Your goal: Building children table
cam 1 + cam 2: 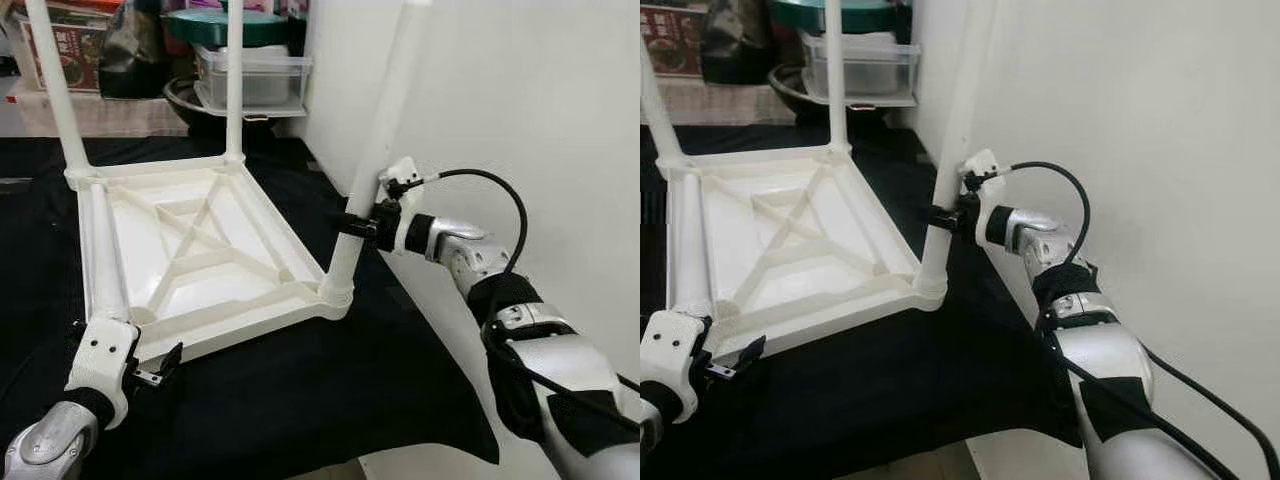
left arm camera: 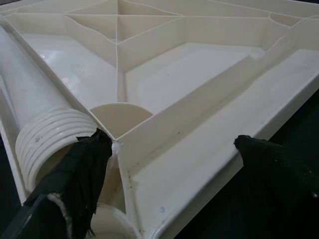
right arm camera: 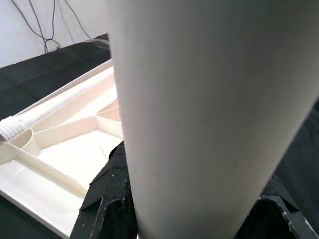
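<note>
A white plastic children's table (image 1: 252, 328) lies upside down on a black cloth. Two legs stand upright at its far corners (image 1: 55, 85) (image 1: 234, 80). A third leg (image 1: 375, 140) rises from the near right corner, and my right gripper (image 1: 355, 225) is shut on it a little above the socket; the leg (image 3: 209, 109) sits between the fingers (image 3: 107, 199). A loose fourth leg (image 1: 105, 250) lies inside the table along its left side, threaded end (image 2: 45, 134) beside the empty corner socket (image 2: 117, 117). My left gripper (image 1: 150, 365) is open at that near left corner, straddling the rim.
A white wall (image 1: 520, 100) stands close on the right, just behind my right arm. Plastic storage boxes (image 1: 250, 70) and a dark bag (image 1: 135, 50) crowd the back. The black cloth (image 1: 400, 400) ends near the front right.
</note>
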